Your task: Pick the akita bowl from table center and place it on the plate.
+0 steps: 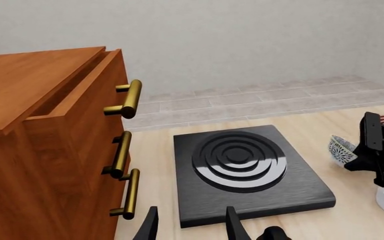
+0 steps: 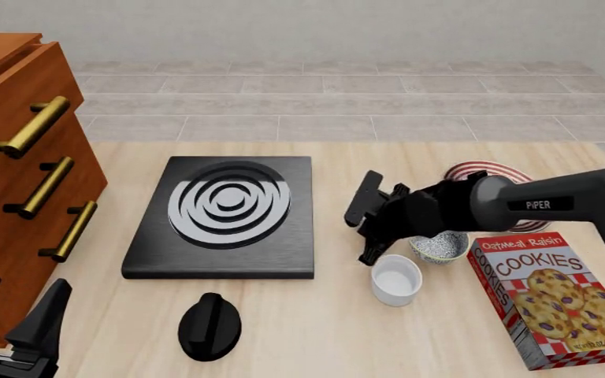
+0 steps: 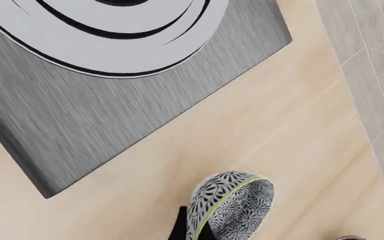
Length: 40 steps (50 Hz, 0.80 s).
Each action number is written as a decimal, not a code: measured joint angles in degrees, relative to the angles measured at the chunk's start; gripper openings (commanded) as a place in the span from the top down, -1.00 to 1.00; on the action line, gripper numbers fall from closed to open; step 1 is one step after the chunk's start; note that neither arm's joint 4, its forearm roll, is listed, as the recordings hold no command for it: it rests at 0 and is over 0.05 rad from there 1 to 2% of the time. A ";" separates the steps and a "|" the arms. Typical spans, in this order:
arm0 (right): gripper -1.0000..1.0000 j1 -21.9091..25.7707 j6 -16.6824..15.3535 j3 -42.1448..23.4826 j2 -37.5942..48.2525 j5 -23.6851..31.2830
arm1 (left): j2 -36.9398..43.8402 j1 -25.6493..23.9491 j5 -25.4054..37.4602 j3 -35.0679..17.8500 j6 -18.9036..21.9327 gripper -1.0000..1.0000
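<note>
The akita bowl [image 3: 235, 207] shows in the right wrist view tilted on edge above the wood, with a dark finger [image 3: 178, 227] against its rim. The left wrist view has the same patterned bowl [image 1: 341, 149] at the tip of my right gripper [image 1: 373, 150], which is shut on it. From the front, my right gripper [image 2: 370, 224] hovers at table center and hides the held bowl. A second, similar bowl [image 2: 439, 246] rests on the table under the right arm. The red-striped plate [image 2: 488, 171] lies behind that arm, mostly covered. My left gripper [image 2: 13, 315] stands open at the near left, holding nothing.
A black stove plate [image 2: 229, 209] lies left of center with a black knob [image 2: 210, 324] in front of it. A white cup [image 2: 396, 279] sits just below my right gripper. A cookie box [image 2: 554, 295] lies at the right front. A wooden drawer cabinet [image 2: 9, 181] fills the left.
</note>
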 measured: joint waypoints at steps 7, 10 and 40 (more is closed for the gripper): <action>1.00 -1.33 -2.49 0.43 -2.93 -0.30 | -0.03 -0.11 0.01 0.00 0.03 -1.00; 1.00 -1.81 -3.24 0.43 -4.43 0.04 | -0.05 -0.16 0.02 0.00 0.05 -1.00; 1.00 -12.02 0.62 -6.10 -10.52 7.86 | -0.20 -0.19 0.22 0.01 0.03 -1.00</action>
